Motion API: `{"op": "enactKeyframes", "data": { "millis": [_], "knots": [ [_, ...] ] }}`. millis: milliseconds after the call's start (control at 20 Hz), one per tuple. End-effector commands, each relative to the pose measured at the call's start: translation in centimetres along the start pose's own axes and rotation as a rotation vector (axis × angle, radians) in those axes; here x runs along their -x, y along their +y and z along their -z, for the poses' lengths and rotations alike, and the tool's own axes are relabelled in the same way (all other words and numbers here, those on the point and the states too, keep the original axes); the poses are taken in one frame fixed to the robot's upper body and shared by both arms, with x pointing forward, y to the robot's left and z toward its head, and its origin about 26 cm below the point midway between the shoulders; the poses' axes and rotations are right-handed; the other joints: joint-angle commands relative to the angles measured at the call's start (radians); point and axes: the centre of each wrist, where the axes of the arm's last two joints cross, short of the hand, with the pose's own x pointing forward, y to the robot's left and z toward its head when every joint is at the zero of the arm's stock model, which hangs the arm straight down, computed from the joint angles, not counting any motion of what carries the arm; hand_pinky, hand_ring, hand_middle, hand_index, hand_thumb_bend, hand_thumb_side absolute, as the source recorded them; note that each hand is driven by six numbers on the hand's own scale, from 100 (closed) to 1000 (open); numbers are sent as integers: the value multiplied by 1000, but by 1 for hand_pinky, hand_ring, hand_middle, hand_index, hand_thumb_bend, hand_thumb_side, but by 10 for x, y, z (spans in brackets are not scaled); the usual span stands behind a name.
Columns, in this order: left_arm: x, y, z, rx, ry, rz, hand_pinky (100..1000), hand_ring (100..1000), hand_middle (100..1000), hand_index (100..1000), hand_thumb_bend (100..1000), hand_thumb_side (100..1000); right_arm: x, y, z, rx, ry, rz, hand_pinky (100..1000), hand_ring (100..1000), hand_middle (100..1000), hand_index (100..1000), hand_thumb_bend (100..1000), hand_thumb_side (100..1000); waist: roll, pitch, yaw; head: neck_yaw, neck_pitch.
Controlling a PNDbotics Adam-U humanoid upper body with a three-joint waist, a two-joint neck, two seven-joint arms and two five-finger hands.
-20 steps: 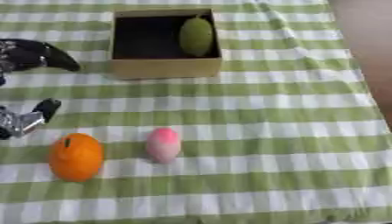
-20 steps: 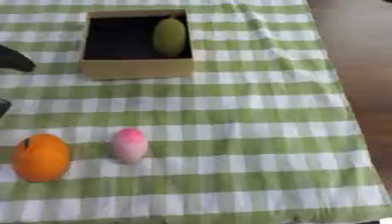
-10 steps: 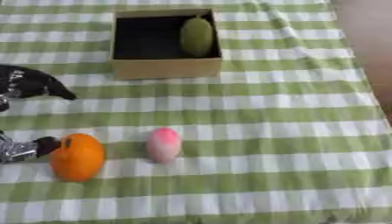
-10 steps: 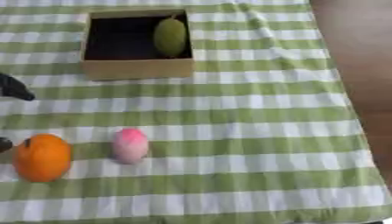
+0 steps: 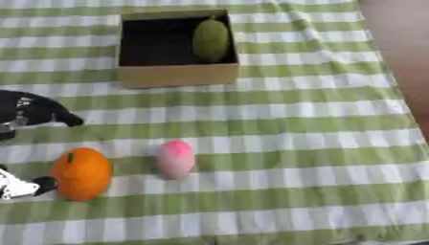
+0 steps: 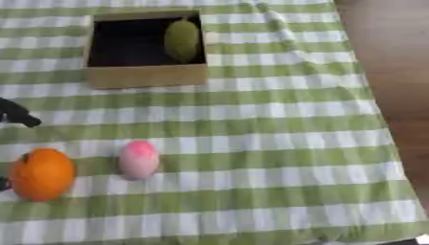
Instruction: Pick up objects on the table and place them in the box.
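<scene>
The pink object (image 5: 175, 159) and the orange (image 5: 81, 173) beside it are both round, with no clear long axis. The left hand (image 5: 29, 111) brackets the orange, fingers spread apart, unclosed. No writing is legible.

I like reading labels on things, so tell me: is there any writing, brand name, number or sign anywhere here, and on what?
None can be read.
The cardboard box shows plain brown walls.
The orange fruit, pink fruit and green fruit carry no sticker that shows.
The checked tablecloth is only a pattern.
The left hand has small pale marks, too blurred to read.
</scene>
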Motion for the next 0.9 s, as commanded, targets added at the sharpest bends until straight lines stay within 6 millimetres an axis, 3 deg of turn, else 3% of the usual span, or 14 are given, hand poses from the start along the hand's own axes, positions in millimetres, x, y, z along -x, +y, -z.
{"op": "enactKeyframes", "data": {
  "millis": [50,550,800,900],
  "knots": [
    [-2,4,-5,41,24,28,942,916,798,956,395,432,-7,-6,5,7,-15,-20,967,953,690,948,100,100,16,-31,-3,-6,-10],
    [-8,-3,5,161,42,16,943,901,802,947,466,445,-5,-3,4,13,13,13,979,955,680,950,100,100,25,-26,-12,-2,-11],
    [-12,-2,11,166,79,60,940,901,802,938,517,373,-3,-2,2,10,32,25,987,957,674,953,100,188,28,-24,-16,3,-13],
    [-14,-3,13,167,90,72,937,899,799,935,528,399,-2,-1,0,12,43,30,989,958,673,954,100,216,29,-24,-19,6,-14]
  ]
}}
